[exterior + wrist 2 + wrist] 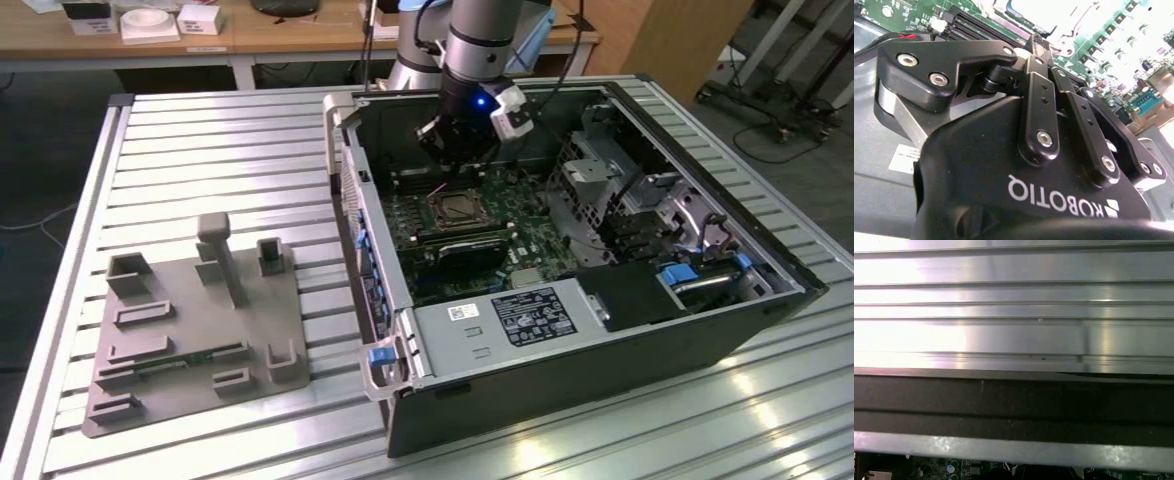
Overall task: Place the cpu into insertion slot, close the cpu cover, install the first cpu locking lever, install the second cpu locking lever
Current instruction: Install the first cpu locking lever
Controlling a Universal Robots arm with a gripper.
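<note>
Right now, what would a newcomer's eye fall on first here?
The robot arm reaching down into an open computer case on the slatted metal table, its gripper hanging near the square insertion slot on the green board. On the exterior view's left lies a grey moulded tray.

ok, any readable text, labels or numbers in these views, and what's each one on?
Gripper: white maker's lettering on its black body, upside down in the second wrist view.
Black label on the grey box: print too small to read.
White sticker beside it: too small to read.
White tag on the grey panel: blurred.
First wrist view: no text.
</note>
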